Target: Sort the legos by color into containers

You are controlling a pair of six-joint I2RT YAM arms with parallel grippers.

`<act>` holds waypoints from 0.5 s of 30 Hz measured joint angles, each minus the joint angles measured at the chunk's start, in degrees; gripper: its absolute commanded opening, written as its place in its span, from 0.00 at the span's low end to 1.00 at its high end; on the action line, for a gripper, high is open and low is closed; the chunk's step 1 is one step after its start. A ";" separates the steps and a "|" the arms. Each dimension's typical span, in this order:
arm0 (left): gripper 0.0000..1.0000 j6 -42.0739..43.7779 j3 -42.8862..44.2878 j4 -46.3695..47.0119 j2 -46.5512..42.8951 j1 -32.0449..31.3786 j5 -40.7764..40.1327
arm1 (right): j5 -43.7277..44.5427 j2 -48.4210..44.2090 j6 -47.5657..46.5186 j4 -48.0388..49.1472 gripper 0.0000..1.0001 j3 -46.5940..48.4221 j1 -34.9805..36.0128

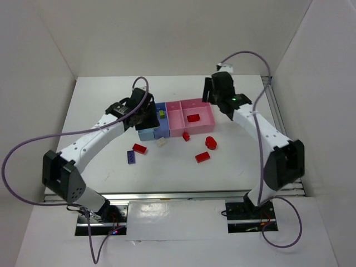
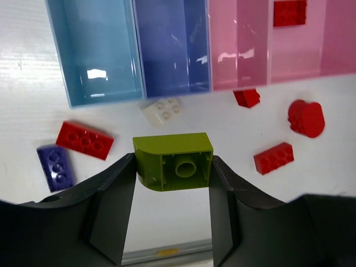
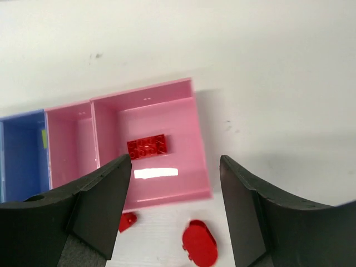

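My left gripper is shut on a lime green lego, held above the blue bins. In front of the bins lie loose legos: a white one, a purple one and several red ones. My right gripper hangs open and empty over the wider pink bin, where a red lego lies. Another green lego sits in the periwinkle bin. In the top view the left gripper hovers over the blue bins.
White walls enclose the table on the left, back and right. A metal rail runs along the right edge. Loose red pieces lie in front of the pink bins, and a small red one lies close to their front wall.
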 measured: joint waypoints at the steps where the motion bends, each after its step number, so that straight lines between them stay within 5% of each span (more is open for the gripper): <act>1: 0.24 0.37 1.20 0.31 2.08 0.44 0.17 | 0.46 -3.04 0.31 0.02 0.72 -1.53 -1.38; 9: 0.31 1.27 15.02 1.75 21.62 3.48 -0.72 | 1.11 -18.49 1.66 -1.01 0.75 -11.52 -2.29; 15: 0.72 2.19 27.36 0.87 32.83 4.48 -0.98 | 0.57 -21.77 2.10 -4.31 0.82 -14.47 -5.01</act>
